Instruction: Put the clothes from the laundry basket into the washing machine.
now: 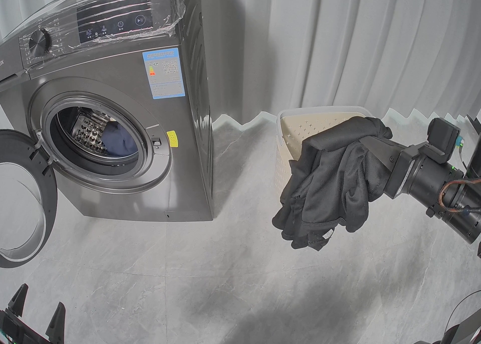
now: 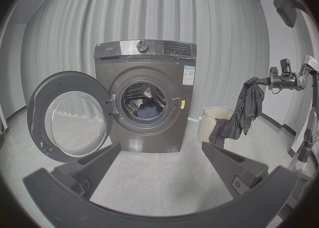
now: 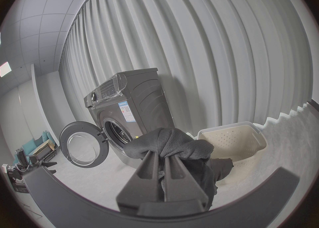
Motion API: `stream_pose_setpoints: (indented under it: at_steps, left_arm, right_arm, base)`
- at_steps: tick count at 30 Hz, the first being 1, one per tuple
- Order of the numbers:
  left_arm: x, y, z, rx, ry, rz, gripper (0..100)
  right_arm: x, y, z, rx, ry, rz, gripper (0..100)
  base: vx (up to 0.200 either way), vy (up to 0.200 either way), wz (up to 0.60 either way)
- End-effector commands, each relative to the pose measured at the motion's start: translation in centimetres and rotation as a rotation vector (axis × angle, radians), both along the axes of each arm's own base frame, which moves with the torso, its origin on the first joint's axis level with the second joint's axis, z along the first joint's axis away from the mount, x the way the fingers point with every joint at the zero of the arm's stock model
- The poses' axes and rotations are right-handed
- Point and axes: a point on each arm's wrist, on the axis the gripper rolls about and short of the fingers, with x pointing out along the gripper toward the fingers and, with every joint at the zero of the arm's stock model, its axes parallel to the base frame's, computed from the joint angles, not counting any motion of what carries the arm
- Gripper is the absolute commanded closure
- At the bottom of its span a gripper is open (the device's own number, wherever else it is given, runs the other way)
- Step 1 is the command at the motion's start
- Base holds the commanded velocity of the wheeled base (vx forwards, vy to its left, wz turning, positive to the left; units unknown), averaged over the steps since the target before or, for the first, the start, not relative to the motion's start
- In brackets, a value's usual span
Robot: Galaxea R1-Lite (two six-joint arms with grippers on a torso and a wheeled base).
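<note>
One dark garment (image 1: 325, 179) hangs bunched from the right gripper (image 3: 161, 157), whose two fingers are pressed together on a knot of the cloth. The garment is clear of the floor (image 1: 200, 270), held up just beside and partly in front of the laundry basket (image 1: 295, 127). Its lower folds trail down past the basket's rim; contact with the basket cannot be determined. The cream, perforated basket stands on the floor by the curtain (image 1: 325, 24), to the right of the washing machine (image 1: 193, 109) and apart from it. The machine's round door (image 1: 20, 199) is swung fully open. A blue item (image 1: 119, 142) lies inside the drum. The left gripper (image 1: 41, 300) sits low, well apart from the machine, fingers spread, holding nothing.
</note>
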Motion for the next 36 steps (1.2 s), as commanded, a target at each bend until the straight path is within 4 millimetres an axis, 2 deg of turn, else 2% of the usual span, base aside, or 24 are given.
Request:
stream_pose_setpoints:
  at_steps: [1,21,30,36]
  left_arm:
    - [0.00,0.00,-0.43,-0.001,0.000,-0.001,0]
    - [0.00,0.00,-0.44,-0.001,0.002,-0.001,0]
    - [0.00,0.00,-0.44,-0.001,0.002,-0.001,0]
    - [0.00,0.00,-0.44,-0.001,0.002,-0.001,0]
  right_arm:
    - [0.08,0.08,-0.13,-0.005,0.004,0.000,100]
    - [-0.01,0.14,-0.26,-0.007,0.007,0.005,100]
    - [-0.05,0.11,-0.47,-0.012,0.014,0.005,100]
    - [-0.04,0.11,-0.63,-0.016,0.018,0.005,100]
  base:
    - [0.000,0.200,0.00]
    - [0.000,0.200,0.00]
    - [0.000,0.000,0.00]
    - [-0.200,0.000,0.00]
